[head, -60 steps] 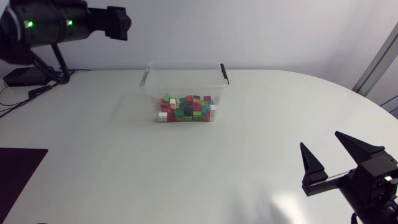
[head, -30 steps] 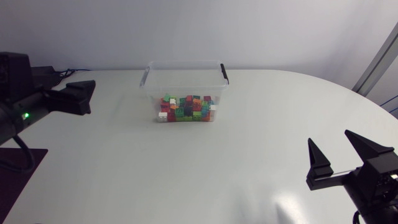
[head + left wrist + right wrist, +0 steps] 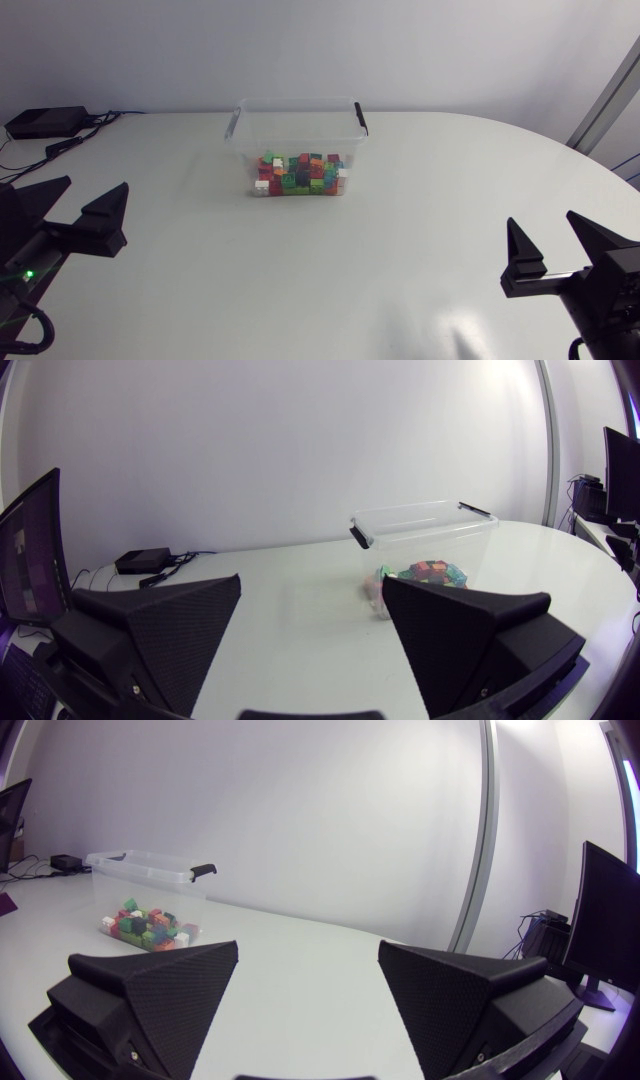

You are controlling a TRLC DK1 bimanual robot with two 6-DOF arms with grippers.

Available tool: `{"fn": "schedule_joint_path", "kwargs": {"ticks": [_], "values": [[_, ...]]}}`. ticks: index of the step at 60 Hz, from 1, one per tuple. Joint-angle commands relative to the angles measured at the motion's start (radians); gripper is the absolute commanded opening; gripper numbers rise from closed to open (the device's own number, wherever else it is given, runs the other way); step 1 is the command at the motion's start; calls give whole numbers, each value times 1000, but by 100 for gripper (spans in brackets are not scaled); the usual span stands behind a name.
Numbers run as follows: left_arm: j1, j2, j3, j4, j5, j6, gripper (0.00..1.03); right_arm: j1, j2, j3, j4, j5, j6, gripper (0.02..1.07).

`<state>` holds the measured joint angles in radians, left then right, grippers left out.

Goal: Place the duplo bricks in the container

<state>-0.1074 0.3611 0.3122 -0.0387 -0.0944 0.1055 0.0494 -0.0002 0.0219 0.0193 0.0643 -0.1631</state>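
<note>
Matte black left gripper (image 3: pixel 96 184) had dropped from high over the far left corner of the table (image 3: pixel 300 280) to well above its near left edge. Fingers were apart with nothing between them. Right gripper (image 3: pixel 543 220) had slid a little further toward the near right edge, with its fingers also apart and empty. Clear plastic container (image 3: pixel 250 135) with black handle clips had not shifted. It stood at the far middle of the white table, well apart from both grippers. Duplo bricks (image 3: pixel 300 172) lay inside it in a loose mixed layer on its floor, red, green, orange, white and teal, bunched against the near wall. In the left wrist view the container stood ahead of the gripper, toward its right finger. In the right wrist view it stood ahead, out past the left finger.
</note>
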Motion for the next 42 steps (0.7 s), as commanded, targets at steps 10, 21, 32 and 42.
{"fn": "schedule_joint_path", "kwargs": {"ticks": [10,21,32,42], "values": [[42,-132,-124,23,37,-45,96,-21,-3,-24,-4,-23,74,103],[70,-230,-204,30,61,-71,95,-33,-2,-23,-11,-41,112,103],[101,-340,-295,37,89,-100,93,-47,0,-22,-18,-60,155,103],[107,-361,-312,39,94,-105,93,-49,0,-22,-19,-64,163,103]]}}
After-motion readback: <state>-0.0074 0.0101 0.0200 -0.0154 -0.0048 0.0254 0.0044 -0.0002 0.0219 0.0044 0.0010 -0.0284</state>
